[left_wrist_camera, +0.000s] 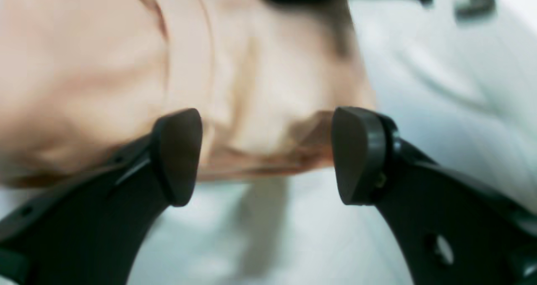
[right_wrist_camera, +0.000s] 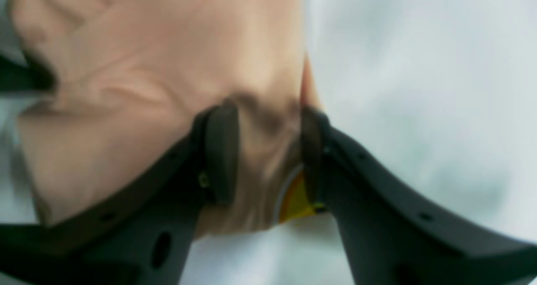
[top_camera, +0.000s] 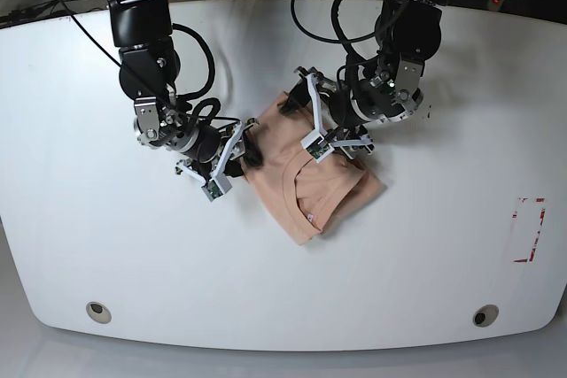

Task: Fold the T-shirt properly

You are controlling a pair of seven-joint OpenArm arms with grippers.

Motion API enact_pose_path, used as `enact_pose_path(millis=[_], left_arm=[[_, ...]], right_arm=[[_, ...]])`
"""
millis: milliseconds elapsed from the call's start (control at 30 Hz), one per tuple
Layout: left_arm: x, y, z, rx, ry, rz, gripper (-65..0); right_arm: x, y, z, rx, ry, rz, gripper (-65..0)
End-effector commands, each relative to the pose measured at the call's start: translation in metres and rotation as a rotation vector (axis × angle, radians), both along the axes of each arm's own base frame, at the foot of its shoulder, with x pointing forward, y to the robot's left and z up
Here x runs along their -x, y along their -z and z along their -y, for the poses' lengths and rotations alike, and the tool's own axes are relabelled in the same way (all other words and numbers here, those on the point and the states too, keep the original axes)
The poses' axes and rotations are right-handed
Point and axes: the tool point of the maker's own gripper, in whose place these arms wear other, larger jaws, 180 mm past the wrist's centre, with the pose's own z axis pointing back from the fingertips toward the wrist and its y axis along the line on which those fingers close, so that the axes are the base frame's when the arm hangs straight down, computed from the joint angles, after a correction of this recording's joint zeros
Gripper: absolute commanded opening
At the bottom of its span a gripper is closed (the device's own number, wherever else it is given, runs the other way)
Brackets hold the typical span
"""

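The peach T-shirt [top_camera: 314,185] lies partly folded in a rumpled bundle at the middle of the white table [top_camera: 425,263]. On the bundle's left edge, my right gripper [top_camera: 246,155] is shut on a bunch of the fabric. In the right wrist view the cloth [right_wrist_camera: 168,66] fills the gap between the pads of the right gripper [right_wrist_camera: 266,155], and a bit of the shirt's yellow print [right_wrist_camera: 295,201] shows beside one pad. My left gripper [top_camera: 306,126] hovers over the shirt's far edge. Its jaws stand wide apart in the left wrist view, the left gripper [left_wrist_camera: 268,157] holding nothing, the shirt [left_wrist_camera: 126,66] below it.
A red-marked rectangle [top_camera: 529,229] sits near the table's right edge. Two round holes [top_camera: 95,311] [top_camera: 483,315] lie near the front edge. Black cables loop behind both arms at the back of the table.
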Motion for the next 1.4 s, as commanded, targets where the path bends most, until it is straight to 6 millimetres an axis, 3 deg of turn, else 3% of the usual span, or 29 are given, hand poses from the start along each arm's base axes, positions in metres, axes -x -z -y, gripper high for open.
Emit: enact_pose_path(millis=[0,300,567,733,867,1000,1133,1233,1367], left_arm=[[-0.019,-0.005,-0.002,0.015,-0.013,0.021,-20.3],[-0.035,0.016,-0.064,-0.099,-0.077,-0.012,-19.9],[-0.058,-0.014,-0.121,-0.184,-0.138,0.091,-19.9],[-0.068,-0.046,-0.141,-0.205,-0.175,0.185,-19.9],[-0.071,-0.070,-0.144,-0.199,-0.192,0.256,-19.9],[-0.060,-0.076,-0.137,-0.190,-0.181,0.277,-19.9],[-0.049,-0.072,-0.112,-0.122,-0.181,0.259,-19.9],[-0.041,-0.066,-0.093,-0.066,-0.193,0.230,-19.9],[-0.044,-0.064,-0.076,0.024,-0.287,0.195,-19.4]], right_arm=[[-0.009,-0.007,0.002,-0.007,-0.023,0.027,-42.5],[0.010,-0.004,-0.003,0.007,-0.049,0.005,-42.6],[0.042,-0.020,-0.060,-0.038,-0.123,-0.019,-42.6],[0.045,-0.034,-0.084,-0.077,-0.144,-0.014,-42.6],[0.040,-0.056,-0.084,-0.072,-0.154,0.049,-42.6],[0.037,-0.066,-0.071,-0.033,-0.160,0.090,-42.5],[0.034,-0.064,-0.055,0.008,-0.151,0.089,-42.5],[0.023,-0.068,-0.026,0.007,-0.061,0.097,-42.5],[0.020,-0.069,-0.012,0.014,-0.046,0.106,-42.3]])
